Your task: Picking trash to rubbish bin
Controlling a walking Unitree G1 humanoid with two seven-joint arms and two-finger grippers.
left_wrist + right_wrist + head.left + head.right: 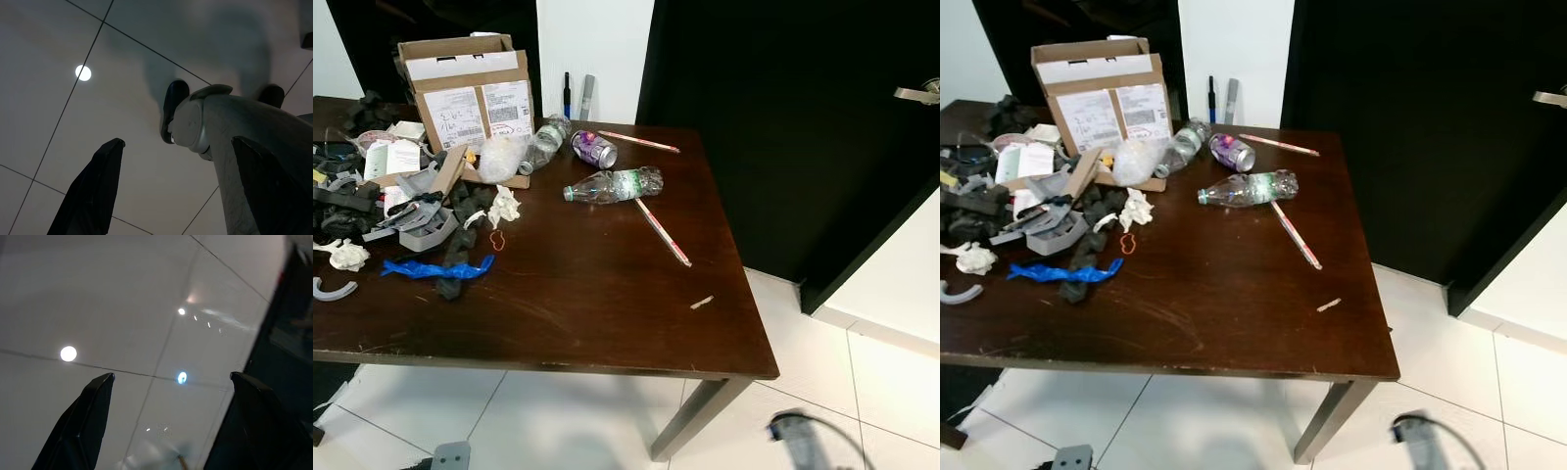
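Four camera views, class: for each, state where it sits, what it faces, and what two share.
Left eye: head, looking down at dark wooden table.
Right eye: head, same table, crushed clear plastic bottle.
Left wrist: faces white tiled floor between open left gripper, robot's leg.
Right wrist: floor, open right gripper.
Eyes share the table; wrists the floor.

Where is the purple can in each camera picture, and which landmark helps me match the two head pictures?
Left eye view: the purple can lies on its side near the table's far edge.
Right eye view: same spot, slightly further right in the picture.
Left wrist view: floor tiles, no can.
Right wrist view: floor tiles, no can.
Shared landmark: the cardboard box.
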